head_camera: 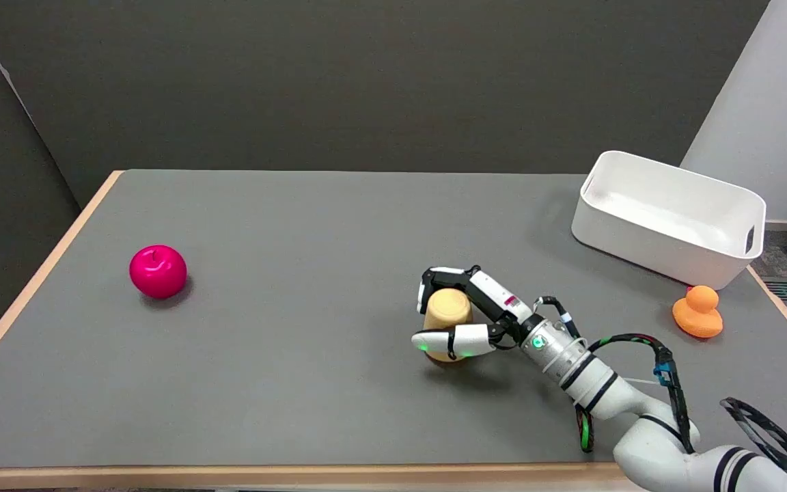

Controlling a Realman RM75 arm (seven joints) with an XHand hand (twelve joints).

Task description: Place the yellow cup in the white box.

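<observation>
Head view, the only one we've got: our right hand (465, 311) reaches in from the lower right, and its fingers wrap the yellow cup (447, 321) from both sides. One finger curls over the far side and top, another lies across the near side w/ a green light at its tip. We read that as a grip on the cup, tho we can't tell how firm it is. The cup sits roughly mid-table, a bit right of centre. Whether its base is touching the grey table (298, 383) or just off it, we can't say; the shadow below is tight. The cup looks upright, long axis vertical, w/ the fingers closing across it from the sides.

The relation that matters: the white box (667, 219) lies to the right and farther back from the cup, well apart, near the table's far right corner. Its open top faces up and it looks empty inside. So we judge the next move as lift, carry right and back, clear the near wall, then lower in.

Other stuff: an orange duck (697, 313) just beside the box's near right corner, close to the carry path. A pink apple (158, 271) sits far left, out of the way.
</observation>
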